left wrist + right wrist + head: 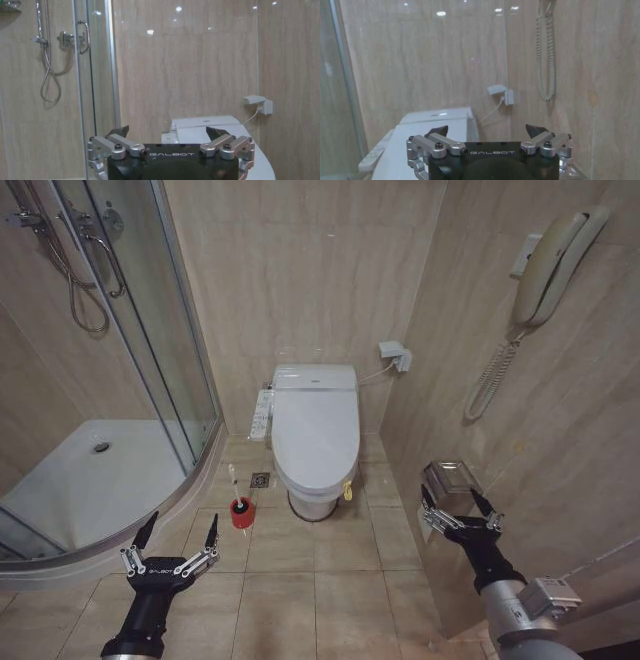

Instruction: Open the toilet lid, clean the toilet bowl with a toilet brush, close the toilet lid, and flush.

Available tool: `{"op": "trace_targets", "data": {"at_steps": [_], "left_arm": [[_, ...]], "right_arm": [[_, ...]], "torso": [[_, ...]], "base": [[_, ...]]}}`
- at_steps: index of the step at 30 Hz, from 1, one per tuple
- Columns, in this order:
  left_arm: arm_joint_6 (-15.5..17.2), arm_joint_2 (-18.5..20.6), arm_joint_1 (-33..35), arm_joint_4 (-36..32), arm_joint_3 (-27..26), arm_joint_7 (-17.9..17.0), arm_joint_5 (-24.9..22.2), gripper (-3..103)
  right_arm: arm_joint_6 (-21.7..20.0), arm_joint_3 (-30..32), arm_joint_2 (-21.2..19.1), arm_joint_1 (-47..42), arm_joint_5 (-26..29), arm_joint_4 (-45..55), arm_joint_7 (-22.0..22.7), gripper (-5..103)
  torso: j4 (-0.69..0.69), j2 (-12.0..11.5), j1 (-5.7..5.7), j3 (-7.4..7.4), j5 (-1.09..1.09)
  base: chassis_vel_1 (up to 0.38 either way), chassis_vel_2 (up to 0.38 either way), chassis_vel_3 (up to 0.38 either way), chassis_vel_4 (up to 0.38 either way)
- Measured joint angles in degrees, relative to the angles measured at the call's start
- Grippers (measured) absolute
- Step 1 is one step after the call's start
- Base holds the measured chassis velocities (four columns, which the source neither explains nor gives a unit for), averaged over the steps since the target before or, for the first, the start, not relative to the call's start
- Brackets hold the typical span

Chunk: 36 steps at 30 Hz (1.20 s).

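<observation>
Readable text. The word "GALBOT", in pale letters, stands on the black body of the left gripper (171, 132) and of the right gripper (491, 130), just behind the fingers. In the head view the left gripper (177, 534) bears a small pale mark, probably the same word, too small to read.

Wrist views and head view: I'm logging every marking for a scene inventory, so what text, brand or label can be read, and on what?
"GALBOT": on the left pincer body, left wrist view.
"GALBOT": on the right pincer body, right wrist view.
"GALBOT": on the left pincer's body in the head view, tiny, barely legible.
Button panel beside the toilet bowl: markings too small to read.
Toilet lid rear marking: too small to read.
</observation>
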Motion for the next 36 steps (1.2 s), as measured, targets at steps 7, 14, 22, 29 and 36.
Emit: {"op": "trace_targets", "data": {"at_steps": [7, 14, 22, 29, 36], "left_arm": [[0.0, 0.0, 0.0, 0.0, 0.0, 0.0, 0.0, 100], [0.0, 0.0, 0.0, 0.0, 0.0, 0.0, 0.0, 100], [0.0, 0.0, 0.0, 0.0, 0.0, 0.0, 0.0, 100], [0.0, 0.0, 0.0, 0.0, 0.0, 0.0, 0.0, 100], [0.0, 0.0, 0.0, 0.0, 0.0, 0.0, 0.0, 100]], "right_arm": [[2.0, 1.2, -0.3, -0.2, 0.0, -0.9, 0.1, 100], [3.4, 0.1, -0.2, -0.5, -0.6, -1.0, -0.5, 100], [3.3, -1.2, -0.4, 0.2, -0.6, -1.0, -1.2, 100], [2.9, -1.5, -0.9, 1.1, -0.5, -1.3, -1.3, 100], [3.1, -1.8, -0.9, 1.4, -0.1, -1.6, -1.3, 100]], "torso": [[0.01, 0.0, 0.0, 0.0, 0.01], [0.0, 0.0, 0.0, 0.0, 0.01], [0.01, 0.0, 0.0, 0.0, 0.0], [0.0, 0.0, 0.0, 0.0, 0.01], [0.02, 0.0, -0.02, 0.0, 0.01]], "base": [[0.0, 0.0, 0.0, 0.0], [0.0, 0.0, 0.0, 0.0], [0.0, 0.0, 0.0, 0.0], [0.0, 0.0, 0.0, 0.0], [-0.039, 0.038, 0.036, -0.028]]}}
